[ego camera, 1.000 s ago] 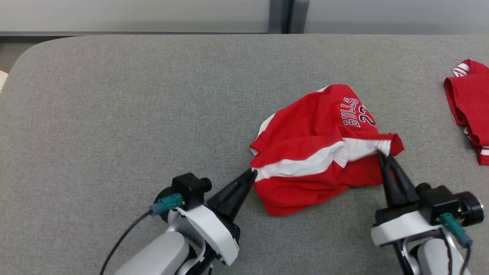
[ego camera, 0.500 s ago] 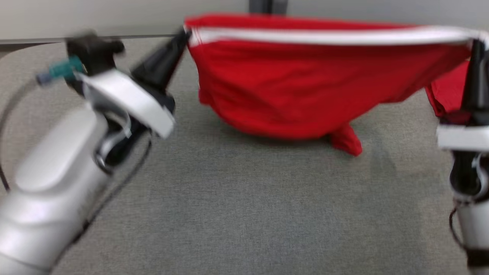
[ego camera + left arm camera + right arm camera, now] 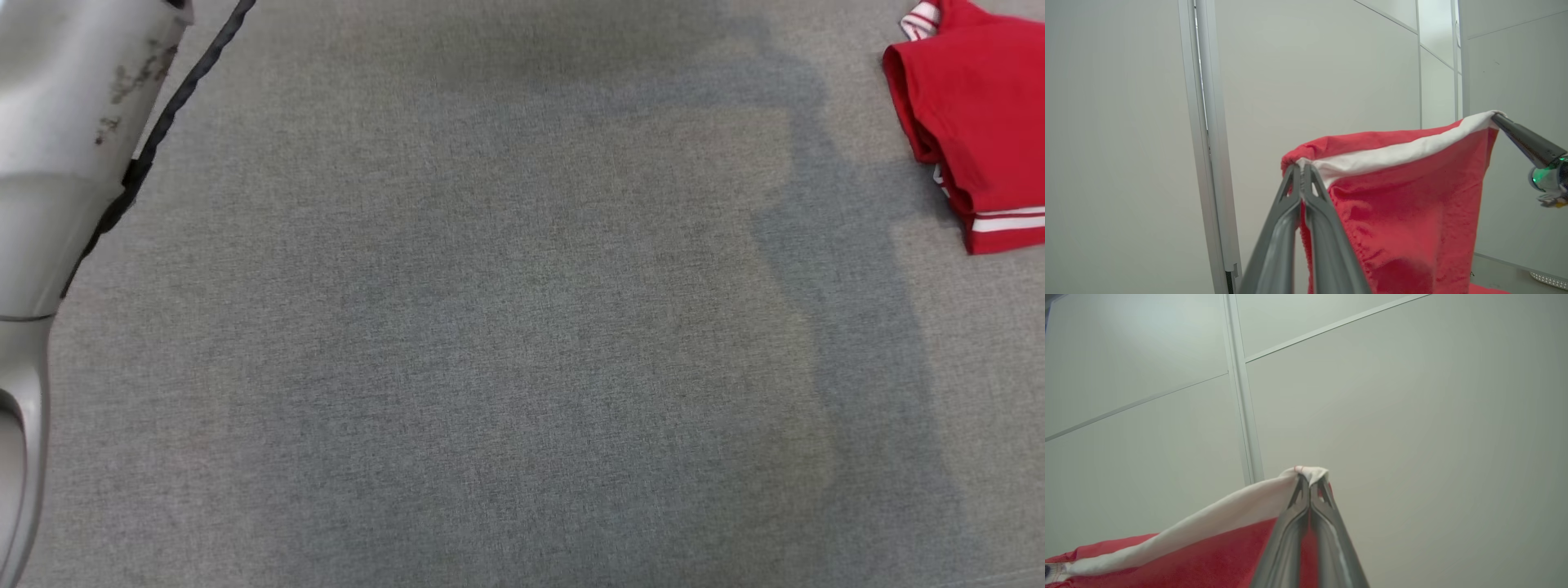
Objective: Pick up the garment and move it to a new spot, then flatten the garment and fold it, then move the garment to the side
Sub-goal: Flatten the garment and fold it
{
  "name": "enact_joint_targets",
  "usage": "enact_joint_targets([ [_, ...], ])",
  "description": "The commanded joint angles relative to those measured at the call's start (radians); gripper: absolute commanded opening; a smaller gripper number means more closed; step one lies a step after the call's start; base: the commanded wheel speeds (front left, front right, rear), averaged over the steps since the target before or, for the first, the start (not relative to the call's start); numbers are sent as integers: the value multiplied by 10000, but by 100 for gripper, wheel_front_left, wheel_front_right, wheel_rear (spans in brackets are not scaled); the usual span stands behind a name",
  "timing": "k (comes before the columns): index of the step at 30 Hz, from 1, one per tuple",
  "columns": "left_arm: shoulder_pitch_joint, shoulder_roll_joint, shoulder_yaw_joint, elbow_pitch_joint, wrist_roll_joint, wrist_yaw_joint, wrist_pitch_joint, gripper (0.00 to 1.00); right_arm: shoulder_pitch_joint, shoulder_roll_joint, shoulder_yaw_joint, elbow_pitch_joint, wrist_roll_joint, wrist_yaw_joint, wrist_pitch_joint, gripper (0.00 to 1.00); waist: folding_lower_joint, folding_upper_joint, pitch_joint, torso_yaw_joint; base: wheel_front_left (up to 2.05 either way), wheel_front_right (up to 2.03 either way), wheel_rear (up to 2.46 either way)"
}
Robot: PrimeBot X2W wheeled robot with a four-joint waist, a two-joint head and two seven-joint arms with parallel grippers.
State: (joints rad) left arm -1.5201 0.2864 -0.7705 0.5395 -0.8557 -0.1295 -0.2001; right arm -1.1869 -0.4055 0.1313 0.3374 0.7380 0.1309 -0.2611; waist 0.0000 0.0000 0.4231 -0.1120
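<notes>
The left tool (image 3: 1302, 169) grips one end of the red garment (image 3: 1404, 212) by its white band (image 3: 1400, 153), the right tool (image 3: 1310, 482) the other; the cloth hangs between them, raised before pale wall panels (image 3: 1310, 61). A second red garment (image 3: 980, 122) lies far right on the grey desk (image 3: 522, 327).

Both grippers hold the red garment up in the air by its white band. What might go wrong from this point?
1. The left gripper and right gripper pinch only the end corners of the white band of the garment; either may slip out.
2. A second garment lies on the right of the table; laying down there could overlap it.
3. The cloth hangs wrinkled, so it may land creased.
</notes>
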Motion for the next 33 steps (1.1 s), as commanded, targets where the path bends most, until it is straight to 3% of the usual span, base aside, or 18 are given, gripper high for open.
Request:
enact_joint_targets([
  [1, 6, 4, -131, 61, -56, -5, -178, 0, 239, 6, -59, -170, -83, -5, -46, 0, 0, 0, 194, -53, 0, 0, 0],
  [4, 589, 4, -824, -323, -183, -5, -549, 0, 1178, -217, -96, -960, -220, -5, -49, 0, 0, 0, 152, 69, 0, 0, 0],
  [8, 2229, 498, -1671, -1531, -253, -6, -653, 0, 3616, -615, 5, -1904, -311, -4, -51, 0, 0, 0, -64, 255, 0, 0, 0],
  [13, 5828, 1376, -1609, -3341, -224, -7, -640, 0, 7596, -975, 142, -3041, 29, -5, -52, 0, 0, 0, -283, 405, 0, 0, 0],
  [19, 9511, 2201, -1913, -4152, -238, -7, -645, 0, 11538, -1238, 922, -3576, 1239, -5, -52, 0, 0, 0, -566, 496, 0, 0, 0],
  [25, 11727, 2516, -1297, -4234, 352, 101, -646, 0, 13311, -2138, 1863, -3953, 2387, -5, 244, 0, 0, 0, -931, 490, 0, 0, 0],
  [33, 13400, 3095, -902, -5351, 275, 392, -593, 0, 14840, -3406, 2038, -5568, 4001, -5, 684, 0, 0, 0, -1286, 856, 0, 0, 0],
])
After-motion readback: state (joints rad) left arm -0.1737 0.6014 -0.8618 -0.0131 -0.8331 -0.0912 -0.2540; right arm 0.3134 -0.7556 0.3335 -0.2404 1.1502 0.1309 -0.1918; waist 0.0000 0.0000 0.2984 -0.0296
